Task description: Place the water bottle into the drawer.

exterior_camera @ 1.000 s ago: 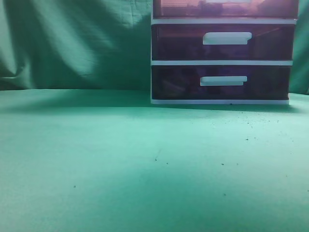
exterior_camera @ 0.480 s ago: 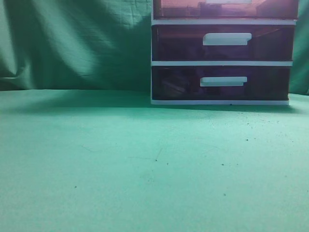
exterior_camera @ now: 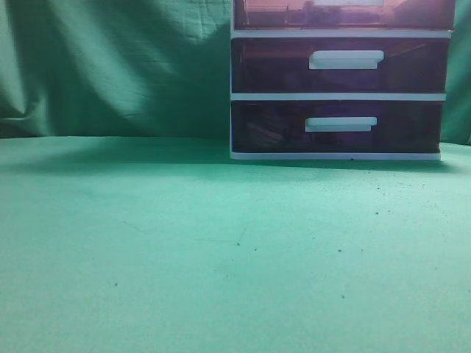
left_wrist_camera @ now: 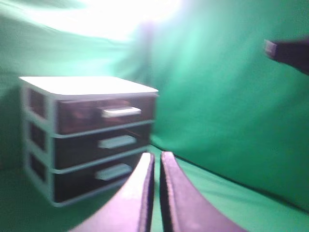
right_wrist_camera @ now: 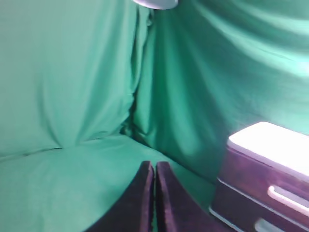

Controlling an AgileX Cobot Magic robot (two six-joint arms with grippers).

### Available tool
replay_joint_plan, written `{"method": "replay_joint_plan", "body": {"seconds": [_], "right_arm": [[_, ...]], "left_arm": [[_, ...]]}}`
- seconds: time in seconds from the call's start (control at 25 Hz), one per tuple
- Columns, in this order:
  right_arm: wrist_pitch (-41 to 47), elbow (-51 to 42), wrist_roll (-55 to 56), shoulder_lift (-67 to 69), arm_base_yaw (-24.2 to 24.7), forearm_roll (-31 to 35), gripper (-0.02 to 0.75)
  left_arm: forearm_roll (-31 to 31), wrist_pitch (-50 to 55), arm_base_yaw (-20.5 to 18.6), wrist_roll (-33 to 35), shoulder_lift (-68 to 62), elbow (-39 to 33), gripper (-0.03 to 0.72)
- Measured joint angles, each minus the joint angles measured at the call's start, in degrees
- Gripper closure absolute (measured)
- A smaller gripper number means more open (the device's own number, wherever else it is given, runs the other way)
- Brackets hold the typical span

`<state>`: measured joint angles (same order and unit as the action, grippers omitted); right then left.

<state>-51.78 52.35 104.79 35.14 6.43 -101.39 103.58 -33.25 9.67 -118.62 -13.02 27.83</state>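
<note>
I see both my left gripper and right gripper with fingers pressed together, holding nothing. The drawer sits pushed in atop its white-framed unit; I can't spot the water bottle.

Dim green cast in the exterior view; left wrist view blurred, with overhead glare blown white.

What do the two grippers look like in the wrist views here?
Left gripper: two dark, glossy purplish-black jaws, long and tapered, smooth, unmarked. Right gripper: the same dark tapered pair. No cables or labels show on either; the arms themselves are out of frame.
</note>
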Motion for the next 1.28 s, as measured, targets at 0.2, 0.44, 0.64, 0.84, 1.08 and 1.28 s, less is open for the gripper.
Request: {"method": "replay_joint_plan", "body": {"seconds": [0.2,0.44,0.64,0.84,1.08,1.28], "right_arm": [[5.38,-11.05,-0.10,-12.03,0.00,0.00,0.738],[5.16,-20.80,0.81,-24.08,0.00,0.00,0.738],[1.48,-25.72,1.60,-31.26,0.00,0.00,0.738],[0.16,-29.62,1.69,-32.58,0.00,0.00,0.738],[5.48,-34.04,1.69,-32.67,0.00,0.00,0.738],[6.15,-34.17,1.91,-32.67,0.00,0.00,0.738]], "left_arm": [[0.00,10.13,0.00,0.11,2.07,-4.43,0.688],[0.00,22.75,0.00,0.59,2.07,-11.59,0.688],[-0.32,25.44,0.00,3.39,2.07,-17.60,0.688],[-0.69,25.50,0.00,3.68,2.07,-20.51,0.688],[-0.79,25.50,0.00,3.98,2.07,-20.51,0.688],[-0.89,25.50,0.00,3.98,2.07,-20.51,0.688]]}}
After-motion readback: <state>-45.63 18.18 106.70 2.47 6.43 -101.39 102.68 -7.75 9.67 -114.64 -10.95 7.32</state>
